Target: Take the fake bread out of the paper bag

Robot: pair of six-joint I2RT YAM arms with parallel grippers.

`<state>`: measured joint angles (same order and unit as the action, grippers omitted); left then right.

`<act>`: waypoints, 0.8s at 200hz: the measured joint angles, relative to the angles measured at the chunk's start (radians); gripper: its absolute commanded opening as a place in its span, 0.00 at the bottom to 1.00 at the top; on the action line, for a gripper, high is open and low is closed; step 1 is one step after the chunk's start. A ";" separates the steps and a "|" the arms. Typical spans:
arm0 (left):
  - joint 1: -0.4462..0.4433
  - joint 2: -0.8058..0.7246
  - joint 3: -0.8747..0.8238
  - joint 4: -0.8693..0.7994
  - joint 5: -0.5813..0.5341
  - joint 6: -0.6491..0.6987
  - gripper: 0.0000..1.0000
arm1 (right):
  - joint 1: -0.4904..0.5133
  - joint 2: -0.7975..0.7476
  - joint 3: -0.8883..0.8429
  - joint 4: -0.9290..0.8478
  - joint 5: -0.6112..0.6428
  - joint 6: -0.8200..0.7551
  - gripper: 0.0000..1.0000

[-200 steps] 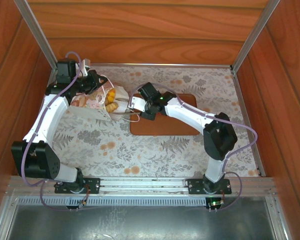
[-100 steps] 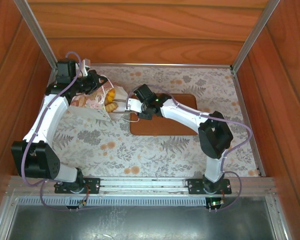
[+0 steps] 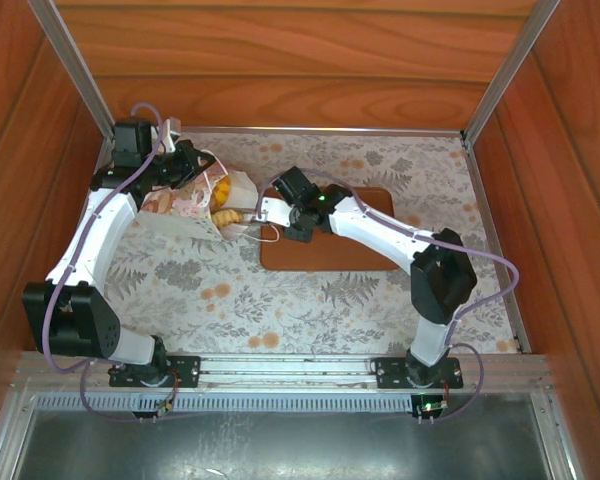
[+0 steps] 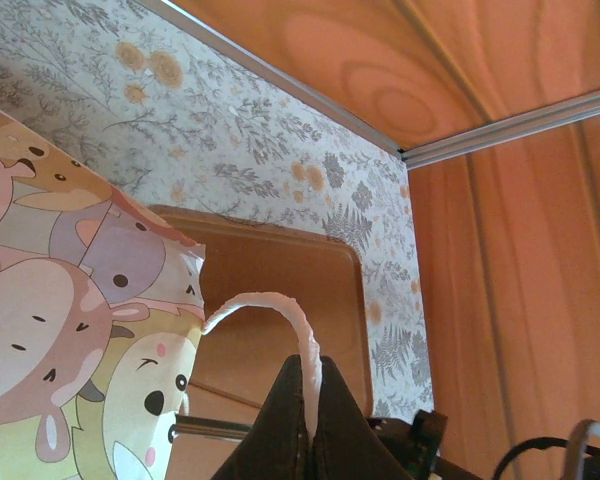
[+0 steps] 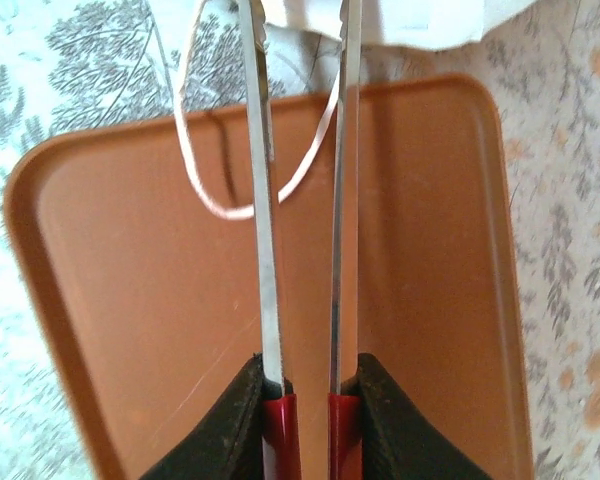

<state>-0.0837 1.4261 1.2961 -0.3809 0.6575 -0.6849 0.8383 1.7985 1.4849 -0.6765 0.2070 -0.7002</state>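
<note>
The paper bag [image 3: 185, 205] lies on its side at the back left, its mouth facing right. It is white with pastel cartoon animals [image 4: 70, 330]. Golden fake bread [image 3: 221, 200] shows in the mouth. My left gripper [image 3: 187, 166] [image 4: 308, 378] is shut on the bag's white cord handle [image 4: 280, 305]. My right gripper [image 3: 285, 213] [image 5: 305, 385] is shut on metal tongs [image 5: 265, 200] with red grips. The blades stand slightly apart and reach over the tray to the bag mouth [image 3: 242, 215]. Their tips are hidden past the frame edge in the right wrist view.
A flat brown tray [image 3: 360, 255] [image 5: 430, 280] lies mid-table under the right gripper. The bag's second cord handle [image 5: 215, 195] loops onto it. Wooden walls and metal rails [image 3: 500, 70] close in the floral-papered table [image 3: 280, 300].
The right arm pushed the tongs left into the bag mouth half a second ago, then drew back a little to the right. The left arm and bag held still.
</note>
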 measured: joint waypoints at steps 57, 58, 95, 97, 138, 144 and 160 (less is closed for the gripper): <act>0.000 -0.033 -0.001 0.000 0.002 0.000 0.00 | 0.000 -0.027 0.096 -0.266 -0.045 0.162 0.25; 0.000 -0.034 -0.001 0.000 0.001 0.000 0.00 | 0.000 -0.027 0.097 -0.269 -0.046 0.163 0.25; 0.000 -0.063 -0.009 -0.001 0.001 0.000 0.00 | -0.002 -0.042 0.108 -0.370 -0.086 0.282 0.27; 0.000 -0.064 -0.010 -0.001 0.001 0.000 0.00 | -0.002 -0.045 0.108 -0.372 -0.087 0.286 0.27; 0.000 -0.069 -0.018 -0.001 0.001 0.000 0.00 | -0.035 -0.195 0.068 -0.424 -0.159 0.406 0.27; 0.000 -0.069 -0.018 -0.001 0.002 0.000 0.00 | -0.043 -0.227 0.054 -0.426 -0.170 0.425 0.27; 0.000 -0.069 -0.019 -0.001 0.002 0.000 0.00 | -0.067 -0.296 0.019 -0.433 -0.198 0.472 0.27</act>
<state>-0.0837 1.3571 1.2766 -0.3817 0.6590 -0.6849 0.7715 1.5024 1.5043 -1.1099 0.0093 -0.2283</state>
